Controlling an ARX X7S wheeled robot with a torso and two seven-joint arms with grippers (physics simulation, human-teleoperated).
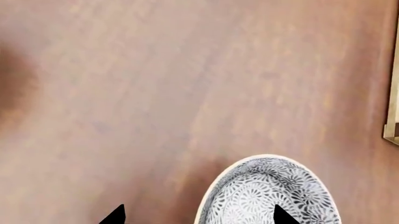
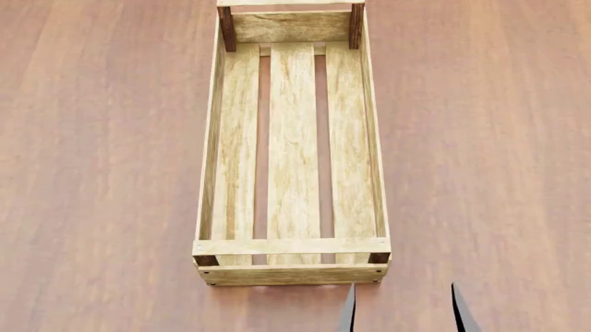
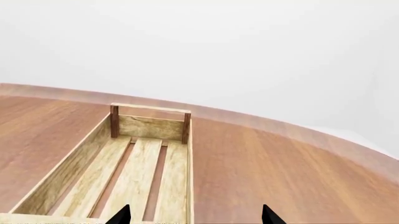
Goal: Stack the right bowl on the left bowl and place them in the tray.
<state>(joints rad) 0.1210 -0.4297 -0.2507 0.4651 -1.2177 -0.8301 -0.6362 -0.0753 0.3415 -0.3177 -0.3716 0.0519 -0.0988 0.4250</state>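
I hold the left gripper (image 1: 196, 215) spread above one patterned bowl (image 1: 268, 193) beside the empty tray (image 2: 292, 254); right gripper (image 2: 403, 311) spread. Advice: centre one finger inside the rim before closing

Bowl (image 1: 268, 193) cut off by left wrist frame edge. Tray (image 2: 292, 274) far end cropped in head view. Only right gripper (image 2: 403, 308) fingertips seen.
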